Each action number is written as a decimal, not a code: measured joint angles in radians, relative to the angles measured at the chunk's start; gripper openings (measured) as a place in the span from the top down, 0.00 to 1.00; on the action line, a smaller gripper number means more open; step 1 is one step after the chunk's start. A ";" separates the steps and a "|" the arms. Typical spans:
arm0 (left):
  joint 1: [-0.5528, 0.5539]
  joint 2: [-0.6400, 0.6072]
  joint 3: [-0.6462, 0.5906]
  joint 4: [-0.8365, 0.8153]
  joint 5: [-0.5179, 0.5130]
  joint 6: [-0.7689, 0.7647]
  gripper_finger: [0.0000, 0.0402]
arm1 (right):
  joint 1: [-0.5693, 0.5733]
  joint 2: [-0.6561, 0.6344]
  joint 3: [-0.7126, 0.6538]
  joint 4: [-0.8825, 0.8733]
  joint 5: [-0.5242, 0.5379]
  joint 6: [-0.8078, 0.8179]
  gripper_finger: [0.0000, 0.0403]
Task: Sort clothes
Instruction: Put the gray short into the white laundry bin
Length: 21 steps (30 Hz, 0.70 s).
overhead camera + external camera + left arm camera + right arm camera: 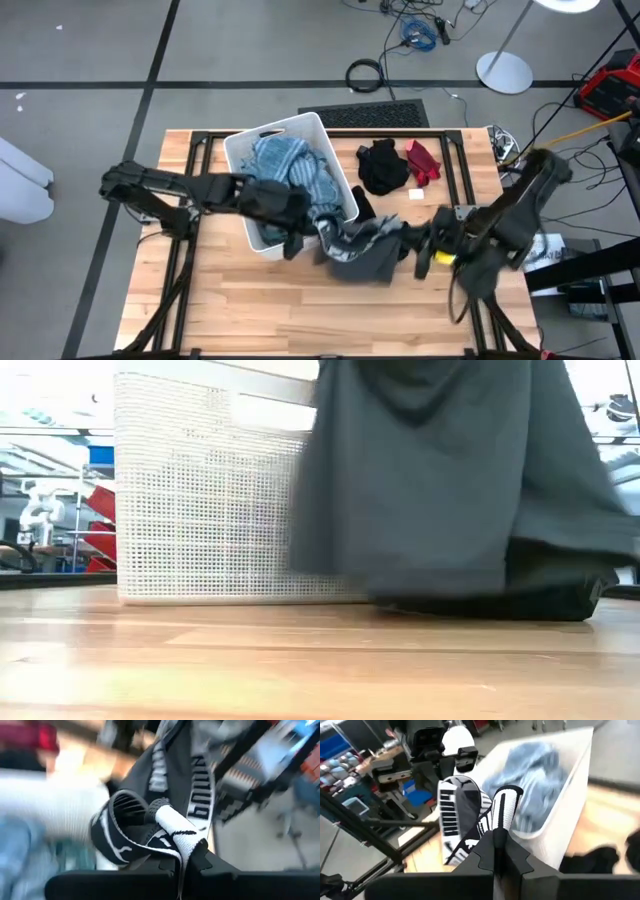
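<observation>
Dark grey garment (362,250) stretched between both arms' clenched fingers; waistband lettering reads PUMA.

The left gripper (182,865) sits at six o'clock, its dark fingers (202,859) pressed together on the black-and-white waistband (172,827) of a dark grey garment (175,765). The band loops out toward nine o'clock, and the cloth stretches away toward twelve. A white bin (55,802) with blue fabric (20,845) lies around eight to nine o'clock. Something red (42,737) shows at eleven o'clock.
</observation>
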 joint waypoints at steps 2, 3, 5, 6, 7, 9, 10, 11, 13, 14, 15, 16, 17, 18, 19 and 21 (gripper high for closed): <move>0.009 -0.022 0.000 0.072 0.000 0.020 0.99 | -0.014 -0.049 0.000 0.039 -0.002 -0.099 1.00; 0.010 -0.032 0.000 0.104 0.000 0.036 0.99 | -0.018 -0.065 0.000 0.064 -0.002 -0.148 1.00; 0.010 -0.052 0.000 0.151 0.001 0.067 0.99 | -0.018 -0.080 0.000 0.123 -0.002 -0.247 1.00; 0.009 -0.062 0.000 0.163 0.001 0.076 0.99 | -0.017 -0.081 0.000 0.150 -0.004 -0.287 1.00; 0.005 -0.071 0.000 0.165 0.000 0.078 0.99 | -0.014 -0.078 0.000 0.172 -0.012 -0.316 1.00; -0.007 -0.079 0.002 0.147 0.000 0.076 0.99 | -0.002 -0.059 0.000 0.185 -0.038 -0.328 1.00; -0.016 -0.079 0.002 0.124 0.000 0.074 0.99 | 0.004 -0.045 0.000 0.181 -0.055 -0.316 1.00; -0.026 -0.077 0.001 0.092 -0.006 0.073 0.99 | 0.008 -0.026 0.000 0.173 -0.071 -0.296 1.00; -0.050 -0.068 -0.023 0.056 -0.034 0.068 0.99 | 0.012 0.021 0.000 0.157 -0.096 -0.238 1.00; -0.061 -0.064 -0.043 0.037 -0.046 0.065 0.99 | 0.013 0.048 0.000 0.149 -0.115 -0.203 1.00; -0.072 -0.058 -0.066 0.028 -0.047 0.050 0.99 | 0.013 0.075 0.000 0.144 -0.138 -0.165 1.00; -0.083 -0.054 -0.094 0.032 -0.047 0.029 0.99 | 0.013 0.103 0.000 0.144 -0.163 -0.127 1.00; -0.096 -0.052 -0.125 0.046 -0.047 0.003 0.99 | 0.013 0.133 0.000 0.145 -0.187 -0.087 1.00; -0.109 -0.049 -0.155 0.051 -0.047 -0.024 0.99 | 0.013 0.163 0.000 0.147 -0.210 -0.045 1.00; -0.123 -0.047 -0.185 0.056 -0.047 -0.051 0.99 | 0.013 0.192 0.000 0.152 -0.232 -0.002 1.00; -0.159 -0.046 -0.248 0.076 -0.048 -0.111 0.99 | 0.020 0.249 -0.001 0.185 -0.263 0.066 1.00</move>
